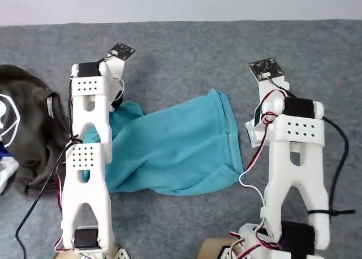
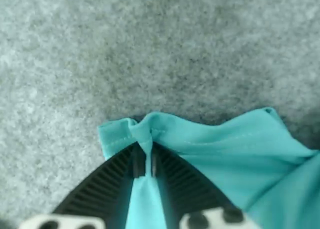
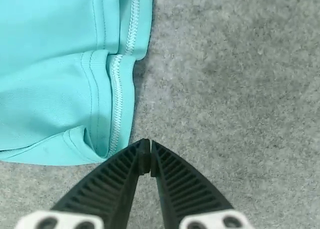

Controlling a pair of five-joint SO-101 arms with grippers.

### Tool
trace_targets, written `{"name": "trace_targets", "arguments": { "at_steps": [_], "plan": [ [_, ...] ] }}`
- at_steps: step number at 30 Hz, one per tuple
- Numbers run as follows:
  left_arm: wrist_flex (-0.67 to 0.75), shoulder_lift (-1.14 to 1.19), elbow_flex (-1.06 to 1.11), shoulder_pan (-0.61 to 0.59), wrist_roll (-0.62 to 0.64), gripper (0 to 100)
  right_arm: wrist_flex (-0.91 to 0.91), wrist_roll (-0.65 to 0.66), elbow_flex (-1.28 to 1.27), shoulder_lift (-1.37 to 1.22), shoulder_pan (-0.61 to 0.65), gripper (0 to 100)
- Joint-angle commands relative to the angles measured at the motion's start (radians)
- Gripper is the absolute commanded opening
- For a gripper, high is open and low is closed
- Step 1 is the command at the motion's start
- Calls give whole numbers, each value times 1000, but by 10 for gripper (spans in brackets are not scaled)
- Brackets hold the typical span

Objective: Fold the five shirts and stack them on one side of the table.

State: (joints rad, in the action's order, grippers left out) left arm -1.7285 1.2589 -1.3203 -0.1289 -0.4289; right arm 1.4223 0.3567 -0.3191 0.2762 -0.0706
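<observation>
Hold firm with the left jaws, clenched on the 10 o'clock hem of the teal shirt (image 1: 169,149) lying mid-desk. Open the right jaws, pinched shut on nothing just off its 3 o'clock hem, and seize that edge before folding. Mind the dark shirt pile (image 1: 28,129) at the desk's (image 1: 186,50) 9 o'clock, close beside the left arm.

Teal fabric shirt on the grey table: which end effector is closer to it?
Left. The left end effector is shut on the edge of the teal fabric shirt; the right end effector sits shut beside its hem, gripping nothing.
</observation>
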Motion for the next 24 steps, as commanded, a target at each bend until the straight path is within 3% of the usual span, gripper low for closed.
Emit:
{"name": "trace_targets", "arguments": {
  "at_steps": [1, 6, 14, 24],
  "plan": [
    [-29, -106, -24, -8, 15, 3, -5, 5, 55, 16, -2, 9],
    [-29, -305, 62, -23, 95, 3, -59, 2, 101, 4, -1, 9],
    [-25, -623, 516, -18, 94, 3, -120, -51, 230, -136, 61, 9],
    [-25, -697, 754, -60, 95, 3, -120, -54, 537, -481, 173, 9]
  ]
}}
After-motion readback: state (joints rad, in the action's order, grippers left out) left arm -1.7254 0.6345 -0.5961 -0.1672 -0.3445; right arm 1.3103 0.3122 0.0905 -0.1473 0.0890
